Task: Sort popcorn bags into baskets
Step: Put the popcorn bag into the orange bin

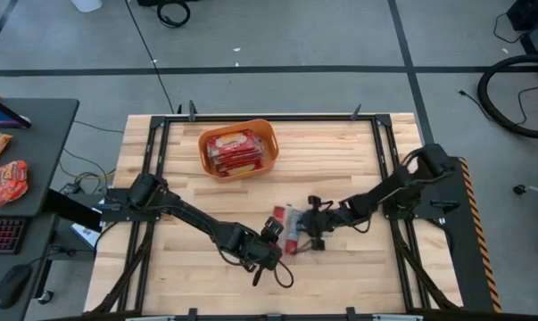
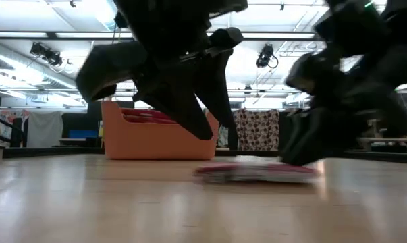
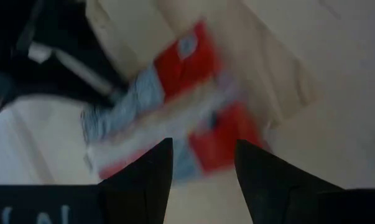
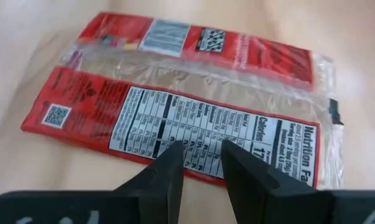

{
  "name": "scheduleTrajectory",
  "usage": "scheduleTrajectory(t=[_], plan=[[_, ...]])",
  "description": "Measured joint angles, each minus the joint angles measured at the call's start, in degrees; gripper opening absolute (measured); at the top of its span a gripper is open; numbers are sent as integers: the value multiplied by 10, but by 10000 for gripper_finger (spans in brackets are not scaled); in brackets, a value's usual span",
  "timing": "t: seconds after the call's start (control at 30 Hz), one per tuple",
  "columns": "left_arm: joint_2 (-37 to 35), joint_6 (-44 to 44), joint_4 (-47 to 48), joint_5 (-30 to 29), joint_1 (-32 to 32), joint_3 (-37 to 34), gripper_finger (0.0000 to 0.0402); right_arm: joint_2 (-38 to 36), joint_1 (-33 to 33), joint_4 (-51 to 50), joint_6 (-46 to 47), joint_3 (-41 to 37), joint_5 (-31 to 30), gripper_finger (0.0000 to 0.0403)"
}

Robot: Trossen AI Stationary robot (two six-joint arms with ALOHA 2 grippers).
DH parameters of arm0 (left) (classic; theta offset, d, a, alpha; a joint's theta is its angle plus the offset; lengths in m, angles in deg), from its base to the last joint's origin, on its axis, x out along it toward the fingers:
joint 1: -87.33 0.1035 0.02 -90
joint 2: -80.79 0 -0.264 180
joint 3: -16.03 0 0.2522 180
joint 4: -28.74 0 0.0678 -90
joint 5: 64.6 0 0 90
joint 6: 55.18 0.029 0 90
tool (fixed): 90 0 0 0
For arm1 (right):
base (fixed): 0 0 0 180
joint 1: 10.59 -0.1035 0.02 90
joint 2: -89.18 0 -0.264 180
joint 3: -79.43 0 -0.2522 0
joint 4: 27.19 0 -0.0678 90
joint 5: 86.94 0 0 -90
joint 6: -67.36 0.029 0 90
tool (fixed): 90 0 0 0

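Observation:
One red popcorn bag (image 1: 287,228) lies flat on the wood, label side up in the right wrist view (image 4: 175,93); it also shows in the low view (image 2: 257,170). The orange basket (image 1: 270,141) stands toward the far edge and holds several red bags (image 1: 235,150). My left gripper (image 1: 270,242) is open just left of the loose bag, which lies beyond its fingers (image 3: 203,165). My right gripper (image 1: 311,228) is at the bag's right end, its fingers a narrow gap apart (image 4: 201,163) over the nutrition label. My right gripper comes at the loose bag's right end (image 2: 299,163) slanting down from the table's right. Its fingertips (image 4: 175,160) stand low over the label edge. I cannot tell whether they touch the bag, which lies flat on the table.
The black frame rail (image 1: 251,118) runs round the table. Bare wood (image 1: 251,201) lies between the loose bag and the basket. A dark side desk (image 1: 37,134) left of the table carries other snack packets (image 1: 8,181), a keyboard and a mouse.

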Motion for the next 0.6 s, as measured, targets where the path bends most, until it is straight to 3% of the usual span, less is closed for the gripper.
scheduleTrajectory(t=[0.2, 0.4, 0.6], plan=[[0, -28, 22, 0, -1, 0, 176, 29, 51, 15, -6, 29, -70, 115], [0, -51, 44, 0, 12, 0, 176, -18, 54, -26, -30, 38, -100, 115], [0, -165, 58, -7, 46, 0, 176, -62, 25, -59, -192, 38, -65, 115]])
